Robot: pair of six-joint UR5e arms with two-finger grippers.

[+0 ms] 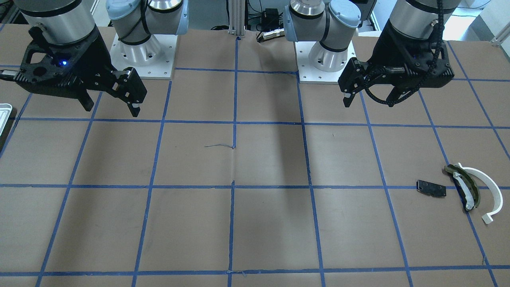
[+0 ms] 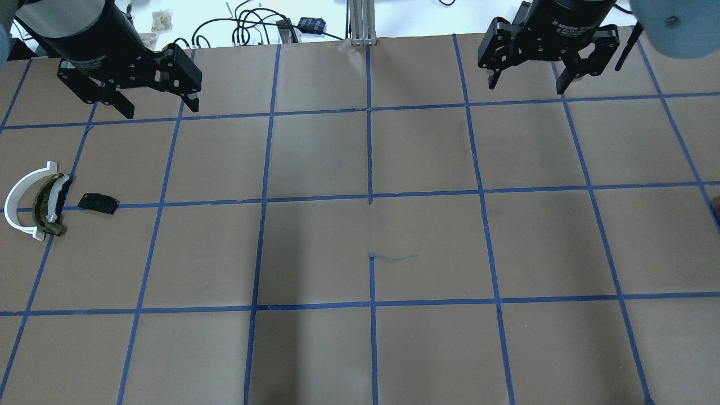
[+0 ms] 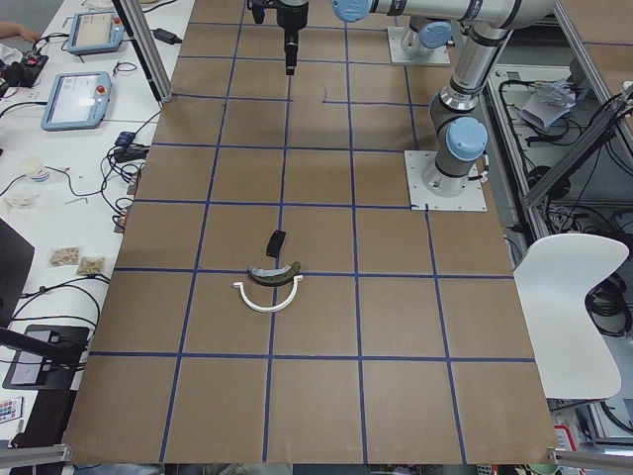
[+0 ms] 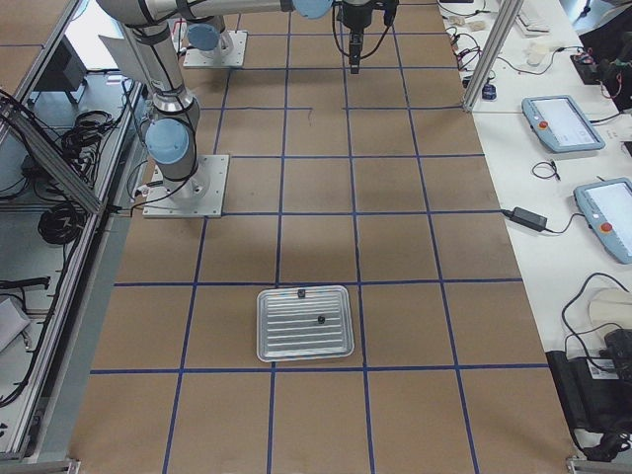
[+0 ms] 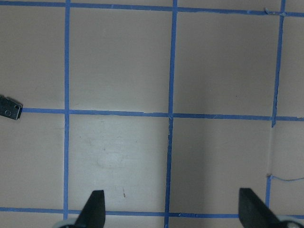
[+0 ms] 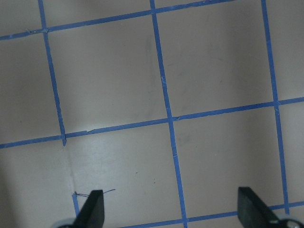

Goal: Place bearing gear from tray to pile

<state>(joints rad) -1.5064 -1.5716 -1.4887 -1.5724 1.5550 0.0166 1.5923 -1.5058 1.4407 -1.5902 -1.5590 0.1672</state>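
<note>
The pale silvery tray lies on the table in the exterior right view; only its corner shows in the front view. Two small dark parts lie in it, one by the far rim and one near the middle. They are too small to tell which is the bearing gear. The pile is a white half-ring, an olive-and-white strip and a black plate. My left gripper is open and empty, high above the table. My right gripper is open and empty, far from the tray.
Brown paper with a blue tape grid covers the table. The two arm bases stand at the robot's edge. The black plate's end shows at the left edge of the left wrist view.
</note>
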